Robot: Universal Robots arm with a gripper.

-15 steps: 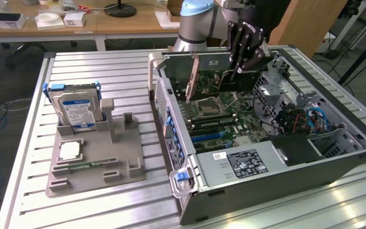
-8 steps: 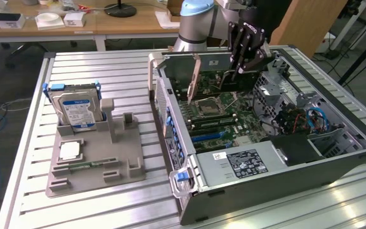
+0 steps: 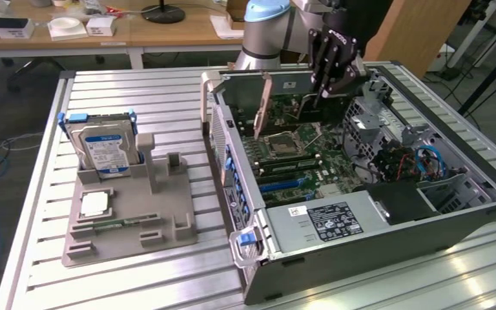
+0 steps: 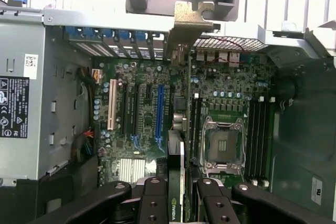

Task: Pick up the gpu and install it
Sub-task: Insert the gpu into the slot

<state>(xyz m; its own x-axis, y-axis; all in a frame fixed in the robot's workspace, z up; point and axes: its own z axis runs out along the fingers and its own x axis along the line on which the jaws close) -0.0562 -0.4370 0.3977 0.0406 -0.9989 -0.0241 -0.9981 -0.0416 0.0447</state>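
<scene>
The gpu is a flat dark card with a pale metal bracket at one end. It hangs edge-down inside the open computer case, above the motherboard. My gripper is shut on its top edge. In the wrist view the gpu appears edge-on between the black fingers, with my gripper closed around it. Its bracket reaches the case's rear slot wall. The card runs beside the blue expansion slot, and whether it is seated I cannot tell.
A grey fixture tray on the slatted table holds a silver hard drive upright and a small memory stick. Inside the case are the power supply, the CPU socket and a cable bundle.
</scene>
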